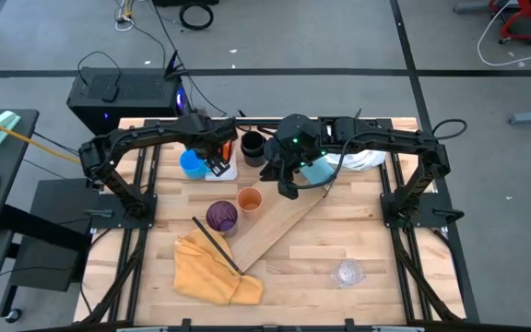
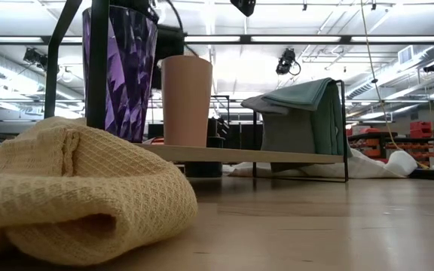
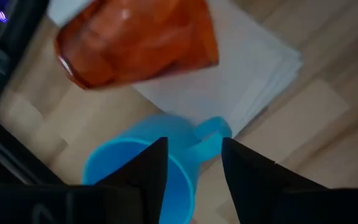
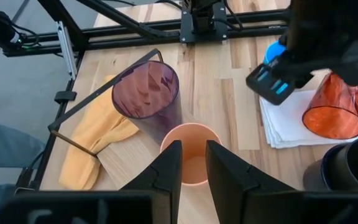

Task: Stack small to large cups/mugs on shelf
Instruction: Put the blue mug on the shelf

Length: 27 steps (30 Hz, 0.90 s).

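The left end effector is held with its fingers apart, straddling the handle of the blue mug, which stands on the table beside the white pad; nothing is clamped yet. On that pad the red-orange tumbler is seen, apparently lying on its side just beyond the mug.

The right end effector is held high, behind and to the right of the orange cup, its fingers slightly apart and nothing visibly held. The orange cup and the purple cup stand side by side on the pale wooden shelf, which stands level on a black wire frame. The black mug waits at the table's far side, close to the pad. A yellow cloth lies beside the shelf's near end.

The step in hand is judged to be the grasp of the blue mug, with 2 cups already placed. For a sound grip, the fingers should be lowered squarely around the handle or wall and closed fully before any lift, and the tumbler should be kept clear so that it is not nudged off the pad.
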{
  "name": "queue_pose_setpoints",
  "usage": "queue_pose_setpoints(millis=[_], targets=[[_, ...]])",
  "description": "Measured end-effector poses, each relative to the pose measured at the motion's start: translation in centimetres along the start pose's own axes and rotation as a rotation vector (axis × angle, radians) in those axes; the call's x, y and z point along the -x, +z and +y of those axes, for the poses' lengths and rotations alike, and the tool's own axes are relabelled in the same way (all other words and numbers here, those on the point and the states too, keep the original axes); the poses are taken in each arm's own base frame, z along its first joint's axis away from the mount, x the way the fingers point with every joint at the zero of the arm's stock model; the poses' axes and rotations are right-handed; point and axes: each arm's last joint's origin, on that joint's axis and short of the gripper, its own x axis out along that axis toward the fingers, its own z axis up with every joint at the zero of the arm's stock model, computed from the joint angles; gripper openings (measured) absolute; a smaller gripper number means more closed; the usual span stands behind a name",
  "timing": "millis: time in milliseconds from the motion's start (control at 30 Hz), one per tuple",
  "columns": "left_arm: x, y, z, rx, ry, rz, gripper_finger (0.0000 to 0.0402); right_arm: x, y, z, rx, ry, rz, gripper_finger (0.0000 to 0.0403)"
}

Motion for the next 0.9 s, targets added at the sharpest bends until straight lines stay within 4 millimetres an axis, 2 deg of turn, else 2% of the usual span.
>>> queue_pose_setpoints(millis=[233,333,433,700,900], targets=[[5.4,1.2,0.7,-0.029,-0.011,-0.044,0.0153,0.0,0.0,0.0,0.004,0.0,0.001,0.0078],[6.3,1.1,0.8,-0.044,-0.01,-0.039,0.0157,0.0,0.0,0.0,0.003,0.0,0.003,0.0078],[5.6,0.6,0.8,-0.071,0.003,0.011,0.0157,0.0,-0.1,0.0,0.003,0.0,0.01,0.0078],[1.0,-1.7,0.3,-0.054,0.046,0.176,0.0156,0.0,-0.1,0.0,0.003,0.0,0.014,0.0078],[-1.5,-2.8,-0.2,-0.018,0.016,0.223,0.0162,0.0,-0.1,0.0,0.007,0.0,0.015,0.0078]])
